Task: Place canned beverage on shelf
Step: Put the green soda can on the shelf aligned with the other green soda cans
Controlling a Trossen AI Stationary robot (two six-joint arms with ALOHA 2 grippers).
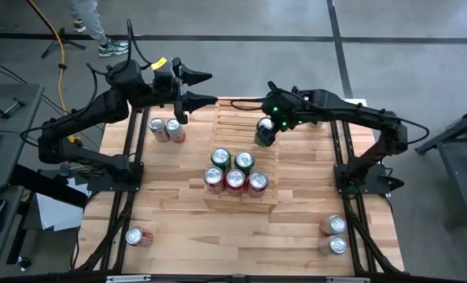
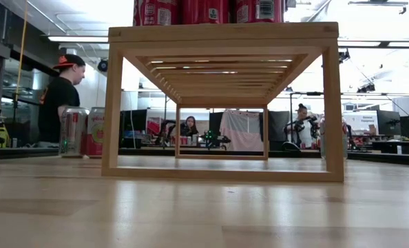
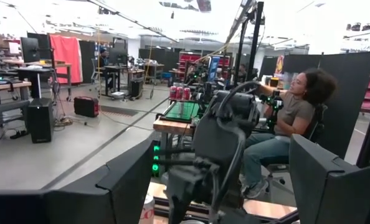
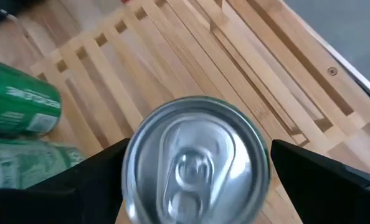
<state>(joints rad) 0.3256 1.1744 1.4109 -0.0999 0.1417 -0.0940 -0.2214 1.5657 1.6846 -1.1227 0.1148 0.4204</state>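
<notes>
While the right gripper (image 1: 265,132) is hanging over the shelf (image 1: 241,118) with its fingers spread wide on either side of a silver-topped can (image 4: 194,163), it is not yet gripping the can, as far as I can judge; the can is sitting over the slats, just beside the two green cans (image 1: 232,161) — so it is needing a level, upright hold and a clean release; the left gripper (image 1: 206,88) is waiting, wide open and empty, beyond the table's far edge.

pale wooden table (image 1: 296,228), slatted shelf (image 1: 241,118) at its middle, loose cans (image 1: 166,130) near three corners
</notes>
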